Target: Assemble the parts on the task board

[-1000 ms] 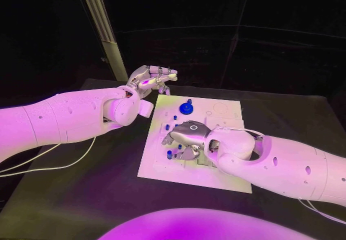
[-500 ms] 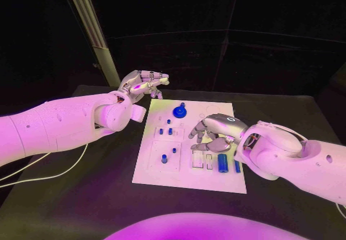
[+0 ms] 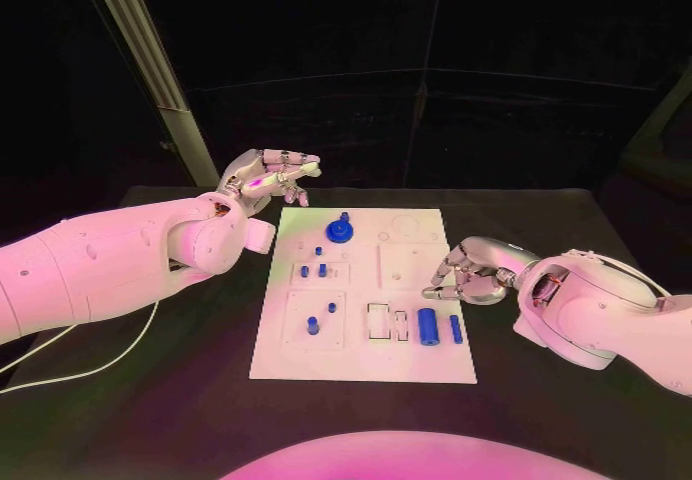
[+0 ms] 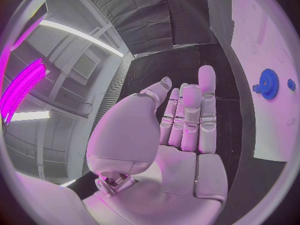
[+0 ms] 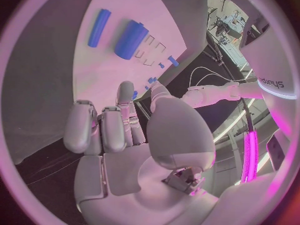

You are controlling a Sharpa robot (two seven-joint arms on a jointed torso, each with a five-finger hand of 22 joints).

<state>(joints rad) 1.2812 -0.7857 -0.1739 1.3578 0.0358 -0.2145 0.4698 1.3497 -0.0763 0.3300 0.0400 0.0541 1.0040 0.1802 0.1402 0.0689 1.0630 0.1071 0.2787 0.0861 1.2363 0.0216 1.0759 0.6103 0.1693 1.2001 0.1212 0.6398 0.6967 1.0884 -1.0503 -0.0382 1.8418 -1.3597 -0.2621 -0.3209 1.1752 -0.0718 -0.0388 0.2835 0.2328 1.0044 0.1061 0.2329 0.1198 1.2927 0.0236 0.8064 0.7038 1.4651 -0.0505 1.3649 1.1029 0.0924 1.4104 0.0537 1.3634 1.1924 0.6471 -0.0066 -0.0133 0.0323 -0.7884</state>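
White board (image 3: 361, 340) lies mid-table, blue parts on it: a gear (image 3: 340, 231) at its far end, a cylinder (image 3: 428, 326) and a thin rod (image 3: 456, 329) near my right hand (image 3: 473, 273), which hovers just off the right edge, fingers curled, holding nothing. My left hand (image 3: 268, 171) hangs beyond the far left corner, fingers loosely bent, empty.

So the black table (image 3: 173, 400) is the thing everything sits on. A thin white cable (image 3: 87, 350) trails across its left side and runs off the near-left edge. Behind the table's far-left corner a pale metal post (image 3: 159, 90) stands leaning a bit. Dark curtain panels (image 3: 476, 110) hang along the back, beyond the table's far edge.
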